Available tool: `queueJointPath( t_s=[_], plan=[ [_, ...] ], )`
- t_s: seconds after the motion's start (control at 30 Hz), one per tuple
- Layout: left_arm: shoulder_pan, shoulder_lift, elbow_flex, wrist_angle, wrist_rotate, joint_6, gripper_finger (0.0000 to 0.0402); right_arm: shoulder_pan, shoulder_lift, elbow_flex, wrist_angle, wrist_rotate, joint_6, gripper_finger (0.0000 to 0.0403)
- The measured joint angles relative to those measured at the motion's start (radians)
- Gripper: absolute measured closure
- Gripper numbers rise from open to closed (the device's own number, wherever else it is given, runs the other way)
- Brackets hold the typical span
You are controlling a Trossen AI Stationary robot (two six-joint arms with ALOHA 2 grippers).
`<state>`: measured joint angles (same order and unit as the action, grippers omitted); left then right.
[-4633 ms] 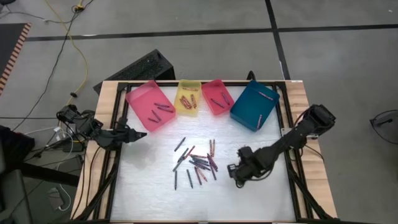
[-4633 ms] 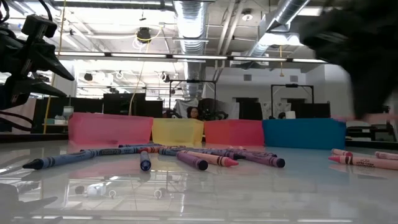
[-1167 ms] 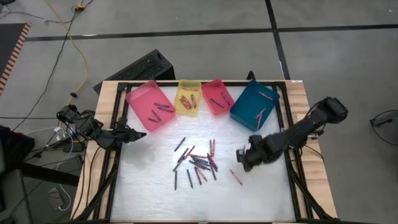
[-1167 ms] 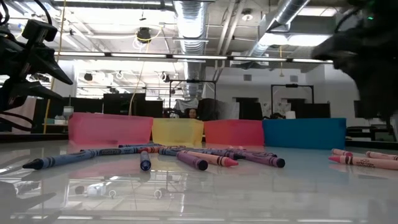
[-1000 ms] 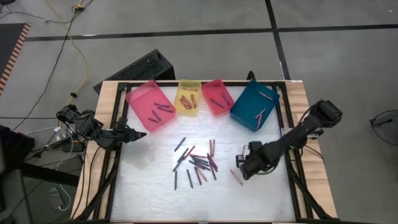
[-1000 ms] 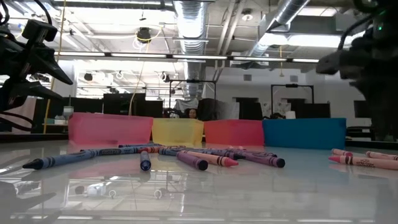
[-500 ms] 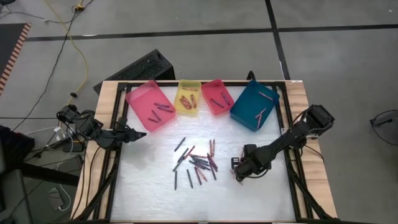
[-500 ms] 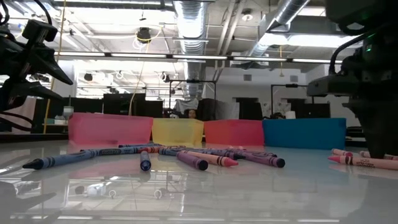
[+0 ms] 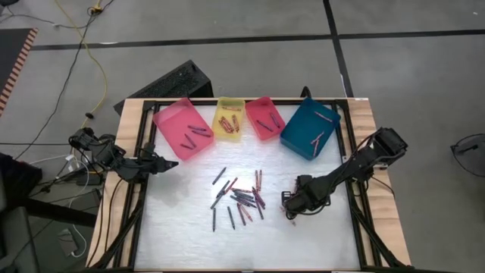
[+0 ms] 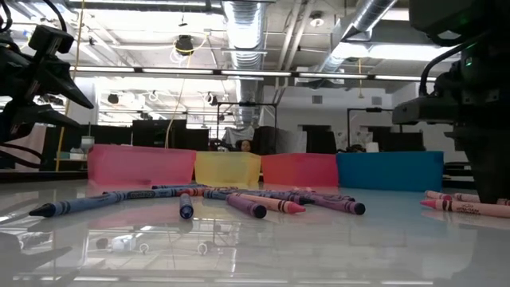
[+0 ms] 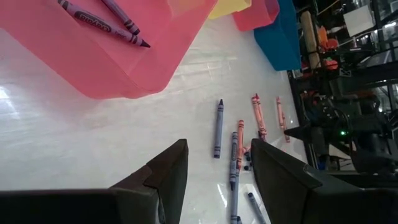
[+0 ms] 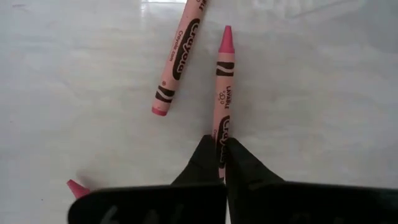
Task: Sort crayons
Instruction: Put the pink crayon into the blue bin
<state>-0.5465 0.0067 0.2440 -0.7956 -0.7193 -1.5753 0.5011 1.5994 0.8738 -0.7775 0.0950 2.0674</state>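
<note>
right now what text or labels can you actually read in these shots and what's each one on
"Crayola": on the wrapper of the loose pink crayon lying beside the right gripper.
"Crayola": partly covered, on the pink crayon pinched between that gripper's fingers.
Small print above it on the same wrapper: too small to read.
Wrappers on the purple crayons in the pink tray, and on crayons in the low view: too blurred to read.

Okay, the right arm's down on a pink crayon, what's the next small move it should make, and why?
Probably lift straight up. In the right wrist view the right gripper has its fingers pinched on the pink crayon, which lies flat on the table, with another pink crayon close beside it. Rising first should clear that neighbour before any carry toward the trays. The left gripper waits open near the pink tray.
</note>
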Motion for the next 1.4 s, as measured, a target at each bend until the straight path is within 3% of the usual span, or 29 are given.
queueJointPath(
  t_s=[0.27,0.6,0.93,1.4],
  plan=[
    [0.000,0.000,0.000,0.000,0.000,0.000,0.0236,-0.001,-0.086,0.020,0.068,0.026,-0.082,0.0399],
    [0.000,0.000,0.000,-0.001,-0.001,0.009,0.0236,-0.110,-0.227,0.141,0.048,0.246,-0.354,0.0399],
    [0.000,0.000,0.000,-0.001,0.000,0.009,0.0236,-0.413,-0.293,0.169,-0.026,0.304,-0.659,0.0399],
    [0.000,0.000,0.000,-0.001,0.005,0.008,0.0236,-0.850,-0.311,0.168,-0.319,0.304,-0.917,0.0399]
  ],
)
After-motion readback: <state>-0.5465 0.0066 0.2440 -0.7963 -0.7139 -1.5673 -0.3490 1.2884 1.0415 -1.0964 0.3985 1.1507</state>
